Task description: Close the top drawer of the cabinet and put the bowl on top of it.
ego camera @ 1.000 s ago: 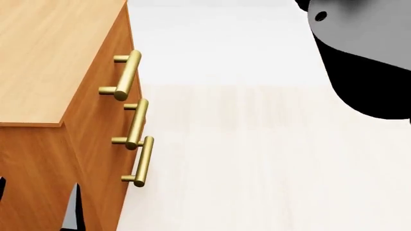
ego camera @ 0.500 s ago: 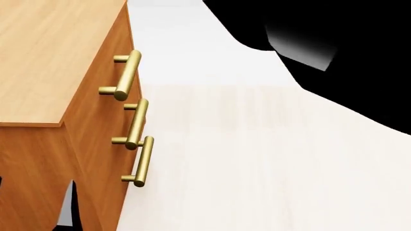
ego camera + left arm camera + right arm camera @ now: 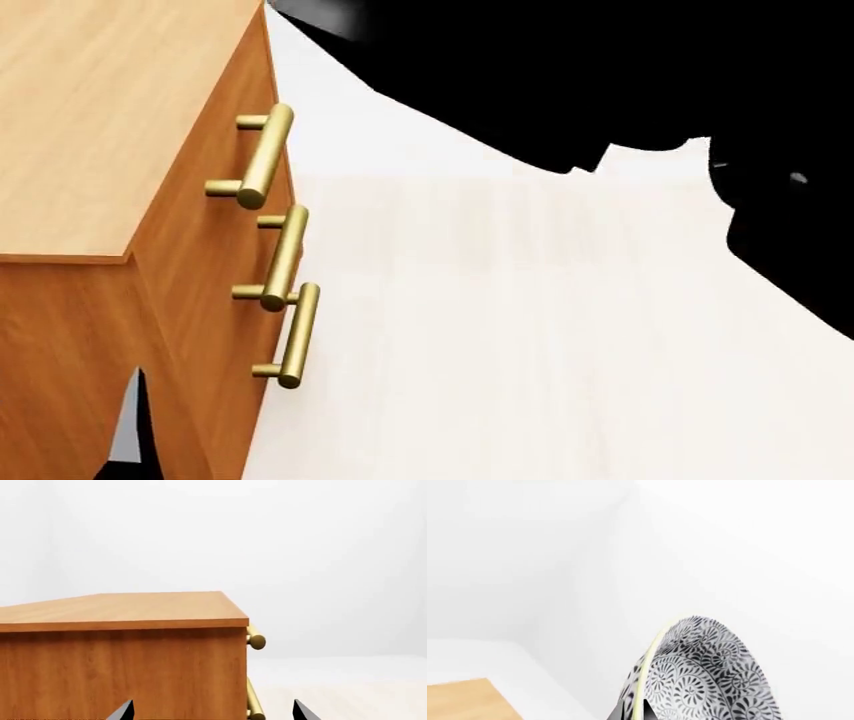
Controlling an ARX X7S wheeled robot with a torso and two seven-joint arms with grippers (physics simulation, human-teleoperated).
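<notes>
My right arm has swung across the head view since a second ago — carry under way. Right gripper [image 3: 630, 712] pinches the bowl [image 3: 707, 675] by its rim, aloft. Top drawer [image 3: 263, 155] looks flush with the cabinet [image 3: 94, 120]. Left gripper [image 3: 210, 712] spread, empty, beside the cabinet's side.

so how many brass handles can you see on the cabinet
3, in a row down the cabinet front: the top drawer handle, a middle handle below it, and a bottom handle lowest. None seem hidden.
</notes>
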